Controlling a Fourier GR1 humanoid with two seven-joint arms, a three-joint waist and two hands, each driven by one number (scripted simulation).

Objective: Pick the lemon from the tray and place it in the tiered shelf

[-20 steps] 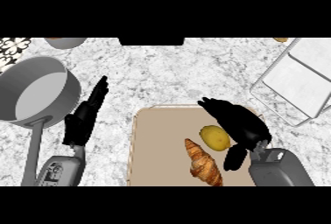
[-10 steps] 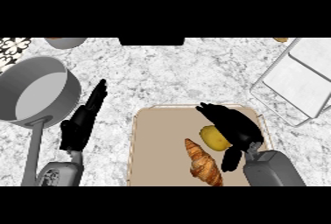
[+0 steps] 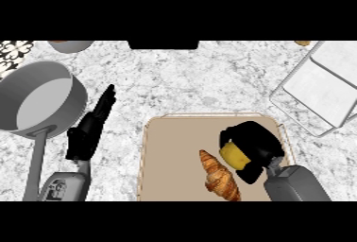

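The yellow lemon lies on the beige tray, toward its right side. My right hand is over it, fingers curled round its top and right side, hiding part of it. The white wire tiered shelf stands at the upper right of the counter. At the left, beside the tray, my left hand rests open with straight fingers pointing away from me.
A brown croissant lies on the tray just left of and below the lemon. A grey saucepan with a long handle stands at the far left. A bowl shows at the top left edge.
My right hand has moved left and down onto the lemon and its fingers have curled round it. The left hand has barely moved.
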